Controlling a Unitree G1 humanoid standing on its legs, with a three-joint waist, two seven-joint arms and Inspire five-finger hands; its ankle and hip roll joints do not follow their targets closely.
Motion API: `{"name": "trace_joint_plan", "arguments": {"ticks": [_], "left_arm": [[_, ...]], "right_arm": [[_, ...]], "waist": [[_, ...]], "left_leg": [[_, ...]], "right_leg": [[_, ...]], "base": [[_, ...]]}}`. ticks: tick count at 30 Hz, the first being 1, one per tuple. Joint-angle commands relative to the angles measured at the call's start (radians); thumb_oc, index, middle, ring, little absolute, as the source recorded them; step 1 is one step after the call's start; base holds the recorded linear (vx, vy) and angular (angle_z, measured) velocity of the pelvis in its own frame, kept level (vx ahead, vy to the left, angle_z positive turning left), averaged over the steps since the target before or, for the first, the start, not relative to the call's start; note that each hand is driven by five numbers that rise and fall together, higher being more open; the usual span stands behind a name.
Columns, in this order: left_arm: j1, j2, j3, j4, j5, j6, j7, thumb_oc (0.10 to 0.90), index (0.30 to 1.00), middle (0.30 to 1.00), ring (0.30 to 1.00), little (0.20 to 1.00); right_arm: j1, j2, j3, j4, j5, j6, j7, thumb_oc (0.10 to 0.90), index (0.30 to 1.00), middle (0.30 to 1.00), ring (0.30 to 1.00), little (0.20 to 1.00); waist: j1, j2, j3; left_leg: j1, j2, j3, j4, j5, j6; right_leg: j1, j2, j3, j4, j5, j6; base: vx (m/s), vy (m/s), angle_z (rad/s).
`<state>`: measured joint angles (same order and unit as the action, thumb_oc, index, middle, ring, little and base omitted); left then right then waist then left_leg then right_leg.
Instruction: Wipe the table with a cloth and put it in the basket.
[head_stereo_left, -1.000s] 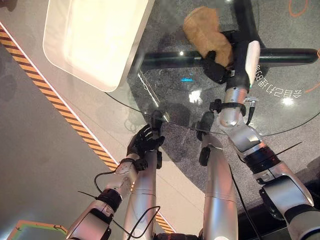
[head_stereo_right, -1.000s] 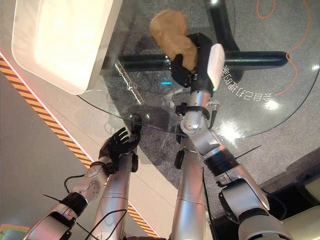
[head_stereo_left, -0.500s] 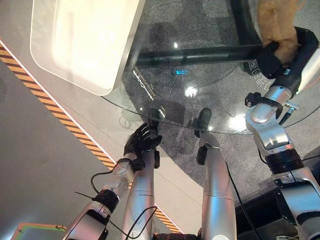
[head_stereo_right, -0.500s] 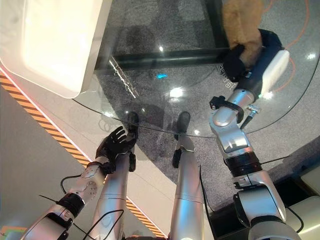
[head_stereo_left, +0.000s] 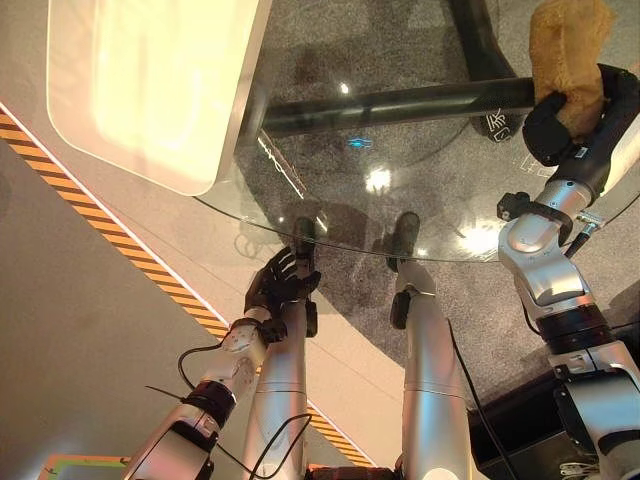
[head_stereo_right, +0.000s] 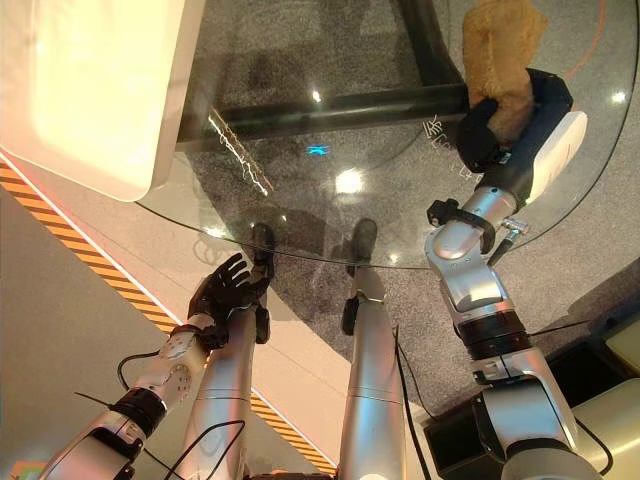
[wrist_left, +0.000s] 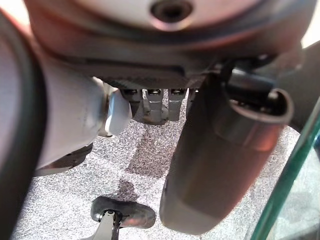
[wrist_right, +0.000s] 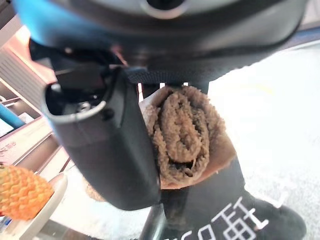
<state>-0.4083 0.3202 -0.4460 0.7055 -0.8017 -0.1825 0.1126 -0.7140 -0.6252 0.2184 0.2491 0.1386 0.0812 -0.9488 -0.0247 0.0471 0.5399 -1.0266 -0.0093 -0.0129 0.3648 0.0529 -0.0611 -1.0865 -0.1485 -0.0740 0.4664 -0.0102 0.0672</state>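
We see the tan cloth (head_stereo_right: 503, 62) bunched in the right hand (head_stereo_right: 487, 135), whose dark fingers curl round it over the far right of the round glass table (head_stereo_right: 300, 160). It looks fuzzy and crumpled, perhaps folded double. The left hand (head_stereo_right: 226, 288) hangs below the table's near edge, fingers spread and loose, holding nothing.

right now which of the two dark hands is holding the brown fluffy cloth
The right hand, curled round the brown fluffy cloth above the round glass table; the left hand hangs open, empty.
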Motion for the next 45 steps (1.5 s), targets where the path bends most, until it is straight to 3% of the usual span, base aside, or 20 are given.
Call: {"name": "trace_joint_plan", "arguments": {"ticks": [1,10,16,34,45], "left_arm": [[0.203,-0.06,-0.007,-0.012,0.012,0.03,-0.029,0.8,0.9,0.9,0.9,0.9],[0.196,-0.069,0.008,-0.001,0.041,0.032,-0.046,0.8,0.9,0.9,0.9,0.9],[0.185,-0.07,0.012,0.013,0.048,0.037,-0.046,0.8,0.9,0.9,0.9,0.9],[0.152,-0.063,-0.019,-0.005,0.028,0.068,-0.04,0.8,0.9,0.9,0.9,0.9],[0.154,-0.053,-0.015,-0.009,0.013,0.062,-0.038,0.8,0.9,0.9,0.9,0.9]], "right_arm": [[0.004,-0.061,0.005,-0.197,-0.153,-0.056,0.091,0.1,0.3,0.3,0.3,0.2],[0.008,-0.005,0.123,-0.283,-0.173,-0.069,0.388,0.1,0.3,0.3,0.3,0.2],[0.003,0.024,0.203,-0.276,-0.144,-0.072,0.508,0.1,0.3,0.3,0.3,0.2],[0.0,0.072,0.375,-0.254,-0.12,-0.103,0.683,0.1,0.3,0.3,0.3,0.2],[0.044,0.057,0.342,-0.277,0.013,-0.187,0.743,0.1,0.3,0.3,0.3,0.2]], "waist": [[0.012,0.018,-0.02],[0.017,0.016,-0.02],[0.023,0.022,-0.02],[0.035,0.028,-0.02],[0.029,0.014,-0.02]], "left_leg": [[-0.019,-0.077,0.054,0.048,-0.059,0.05],[-0.018,-0.075,0.058,0.047,-0.054,0.047],[-0.022,-0.075,0.059,0.047,-0.051,0.044],[-0.024,-0.084,0.058,0.052,-0.043,0.045],[0.029,-0.085,0.056,0.048,-0.048,0.05]], "right_leg": [[0.015,0.093,-0.018,-0.107,0.092,0.027],[0.016,0.089,-0.026,-0.102,0.085,0.025],[0.011,0.084,-0.03,-0.098,0.082,0.023],[0.009,0.075,-0.042,-0.091,0.078,0.021],[0.06,0.078,-0.047,-0.095,0.073,0.021]], "base": [[0.0,0.0,0.0],[0.0,0.0,0.0],[0.0,0.0,0.01],[0.0,0.002,0.02],[0.0,0.005,0.04]]}}
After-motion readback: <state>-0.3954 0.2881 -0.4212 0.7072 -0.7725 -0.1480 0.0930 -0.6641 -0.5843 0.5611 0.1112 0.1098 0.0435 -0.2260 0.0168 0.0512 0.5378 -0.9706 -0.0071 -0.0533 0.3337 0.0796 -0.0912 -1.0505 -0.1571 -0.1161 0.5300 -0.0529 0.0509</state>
